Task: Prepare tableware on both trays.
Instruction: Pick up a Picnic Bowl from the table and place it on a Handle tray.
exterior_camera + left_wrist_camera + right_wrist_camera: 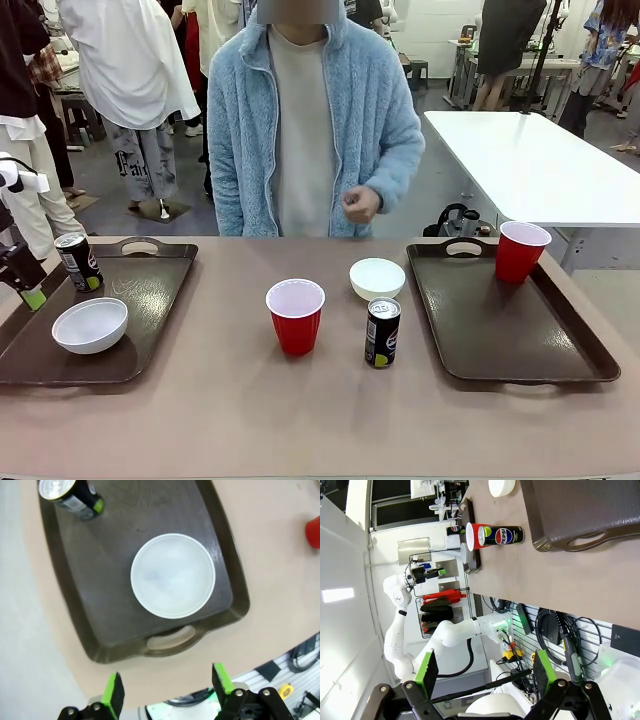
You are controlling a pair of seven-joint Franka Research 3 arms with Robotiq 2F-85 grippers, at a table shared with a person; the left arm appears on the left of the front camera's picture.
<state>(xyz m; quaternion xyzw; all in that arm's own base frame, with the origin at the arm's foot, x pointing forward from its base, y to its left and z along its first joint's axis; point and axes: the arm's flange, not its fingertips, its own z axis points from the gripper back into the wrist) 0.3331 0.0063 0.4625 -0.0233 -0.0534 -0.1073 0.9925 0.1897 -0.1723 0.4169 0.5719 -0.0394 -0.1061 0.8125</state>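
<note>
Far left, the left gripper [167,690] hung over the near end of the left tray [150,300], its pincer spread apart with nothing between the green pads. On that tray the left can [78,262] stood upright at the far corner, and the left bowl [90,325] sat nearer the robot, well apart from the can.

Moving to the bare table [250,410] between the trays: the middle cup [296,316] stood upright, mouth up. Just right of it waited the middle bowl [377,278], farther back, and the middle can [382,333], upright, near the bowl but not touching it. Behind them the person's hand [360,205] was curled loosely at the waist, off the table.

Over to the right tray [500,320]: the right cup [521,251] stood upright in the far corner. The right gripper [485,672] hovered off the table's near edge, its pincer also wide apart and gripping nothing.
</note>
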